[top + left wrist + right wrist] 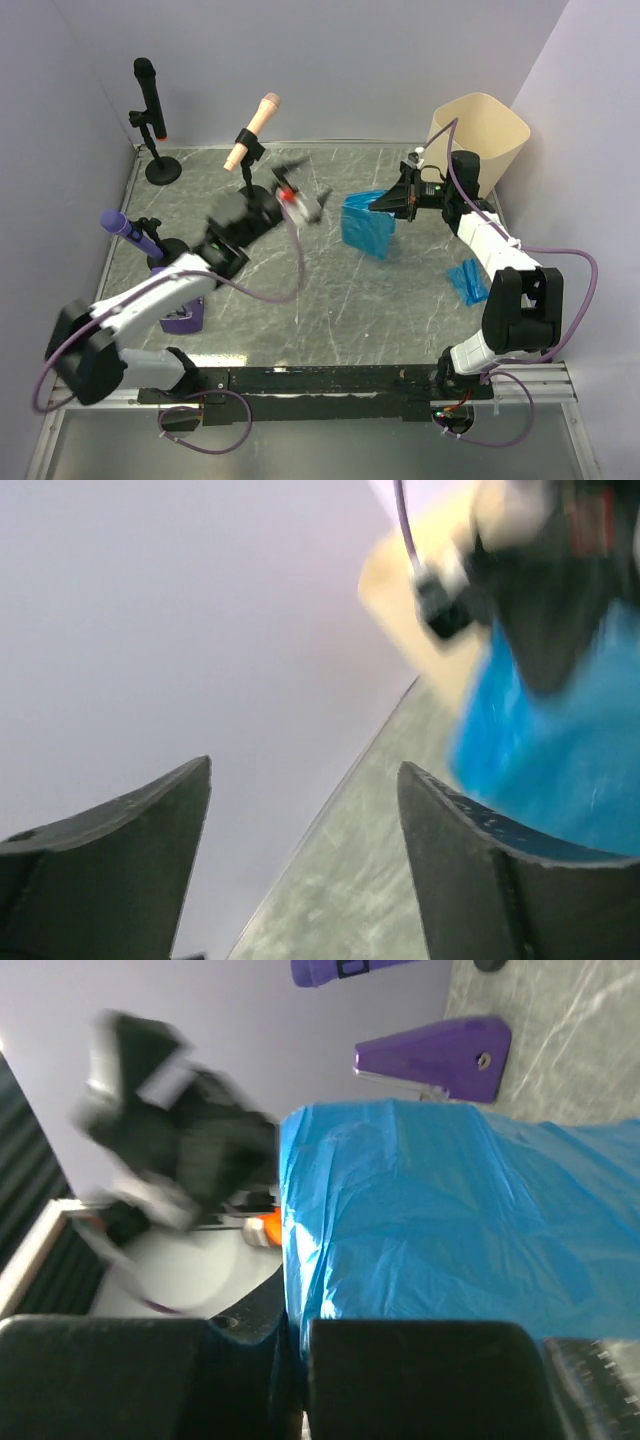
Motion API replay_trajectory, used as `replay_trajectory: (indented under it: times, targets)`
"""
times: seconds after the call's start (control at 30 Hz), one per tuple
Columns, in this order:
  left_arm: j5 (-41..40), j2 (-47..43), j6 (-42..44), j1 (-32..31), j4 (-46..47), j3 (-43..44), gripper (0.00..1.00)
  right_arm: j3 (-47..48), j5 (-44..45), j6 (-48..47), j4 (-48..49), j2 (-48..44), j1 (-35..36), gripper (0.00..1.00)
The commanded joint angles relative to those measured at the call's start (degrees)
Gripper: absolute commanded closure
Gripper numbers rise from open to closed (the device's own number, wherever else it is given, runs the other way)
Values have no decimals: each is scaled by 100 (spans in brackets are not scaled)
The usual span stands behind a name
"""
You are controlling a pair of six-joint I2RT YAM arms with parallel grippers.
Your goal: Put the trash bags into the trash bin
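Observation:
The cream trash bin (482,132) stands at the back right corner, seen as a blur in the left wrist view (400,585). My right gripper (384,205) is shut on the top edge of a blue trash bag (365,228), which hangs just above the table left of the bin. In the right wrist view the bag (450,1230) is pinched between the jaws of the right gripper (298,1325). A second blue trash bag (467,282) lies crumpled on the table beside the right arm. My left gripper (312,203), blurred, is open and holds nothing (305,767), a little left of the hanging bag (560,760).
Microphones on stands occupy the left side: a black one (148,100) at the back, a peach one (255,125) behind the left gripper, and a purple one (125,228) with a black base (183,318) by the left arm. Walls close in on the left, the back and the right.

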Motion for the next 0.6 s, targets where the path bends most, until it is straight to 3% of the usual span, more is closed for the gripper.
replay_trajectory:
  times: [0.0,0.17,0.27,0.33,0.43,0.57]
  targets:
    - [2247,-354,-3087,476,-3617,1210,25,-82,-283,-222,1184,-239,-42,100]
    - [3559,172,-3966,959,-3814,1527,32,-109,-231,-363,1528,-283,-24,100]
    - [4263,620,-4477,1188,-3735,1729,28,-30,-274,-442,1546,-257,-16,100]
    - [4352,753,-4670,1197,-3464,1721,25,40,-283,-468,1468,-230,-7,100]
    - [4142,815,-5319,1154,-2113,1309,20,146,-318,-582,1301,-195,2,100]
    - [3940,1104,-5356,908,-1768,1413,19,216,-327,-697,1116,-178,11,100]
